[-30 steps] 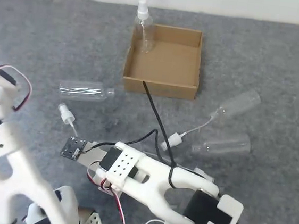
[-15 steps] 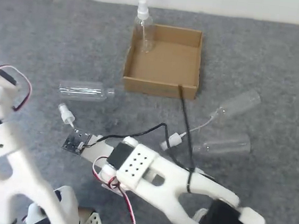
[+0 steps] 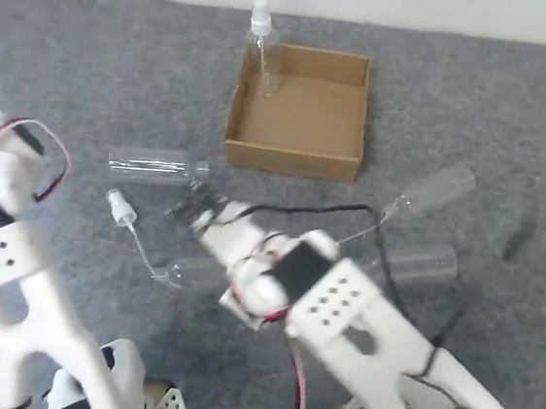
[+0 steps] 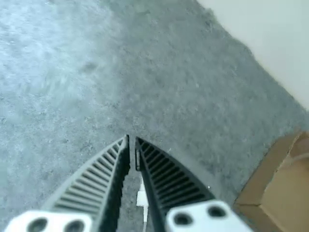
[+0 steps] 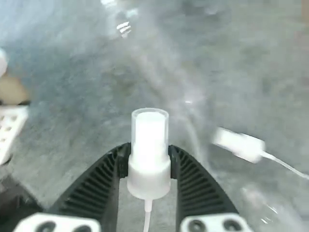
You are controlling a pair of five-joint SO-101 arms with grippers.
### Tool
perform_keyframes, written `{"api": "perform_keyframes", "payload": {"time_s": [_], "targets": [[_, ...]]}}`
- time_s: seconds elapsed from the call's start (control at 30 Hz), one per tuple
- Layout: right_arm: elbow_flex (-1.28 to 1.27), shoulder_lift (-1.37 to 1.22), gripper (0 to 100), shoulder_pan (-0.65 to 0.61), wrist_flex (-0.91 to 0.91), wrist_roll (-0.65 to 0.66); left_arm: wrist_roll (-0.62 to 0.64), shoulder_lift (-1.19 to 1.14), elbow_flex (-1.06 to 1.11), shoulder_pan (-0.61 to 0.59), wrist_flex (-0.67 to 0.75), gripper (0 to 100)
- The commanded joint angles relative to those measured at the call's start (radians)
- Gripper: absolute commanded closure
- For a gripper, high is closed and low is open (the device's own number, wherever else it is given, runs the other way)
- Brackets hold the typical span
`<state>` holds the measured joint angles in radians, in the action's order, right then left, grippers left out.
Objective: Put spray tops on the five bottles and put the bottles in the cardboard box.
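My right gripper (image 5: 148,150) is clamped on a spray top (image 5: 150,126) over the grey table (image 3: 92,68), my left gripper (image 4: 132,140) has its fingers together, empty, and one capped bottle (image 3: 264,62) stands in a far corner of the cardboard box (image 3: 293,158).

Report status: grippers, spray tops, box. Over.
Right gripper shut on spray top. Left gripper shut, empty. One capped bottle standing in cardboard box. Second spray top loose on table.

Your black, ribbed right end effector (image 5: 148,151); a white plastic spray top (image 5: 149,159); a brown cardboard box (image 3: 292,159); a flecked grey table (image 3: 92,68).
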<state>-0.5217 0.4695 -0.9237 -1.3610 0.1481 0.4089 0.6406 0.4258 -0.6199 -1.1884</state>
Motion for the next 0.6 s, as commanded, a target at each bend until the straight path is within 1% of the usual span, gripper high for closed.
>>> {"api": "perform_keyframes", "payload": {"time_s": [0.0,0.1,0.23,0.33,0.47,0.57], "targets": [[-0.014,0.147,96.5,0.16,0.062,0.0,-0.11,0.029,0.008,0.074,0.077,99],[-0.078,0.205,96.5,0.234,0.154,-0.002,-0.233,0.029,0.03,0.143,0.123,97],[-0.166,0.268,96.5,0.274,0.265,-0.011,-0.341,0.029,0.031,0.21,0.13,92],[-0.199,0.303,96.5,0.306,0.318,-0.092,-0.476,0.002,0.005,0.233,0.14,92],[-0.206,0.338,96.5,0.394,0.338,-0.172,-0.601,-0.152,-0.11,0.233,0.126,92],[-0.206,0.367,96.5,0.464,0.351,-0.233,-0.703,-0.328,-0.275,0.242,0.015,92]]}}
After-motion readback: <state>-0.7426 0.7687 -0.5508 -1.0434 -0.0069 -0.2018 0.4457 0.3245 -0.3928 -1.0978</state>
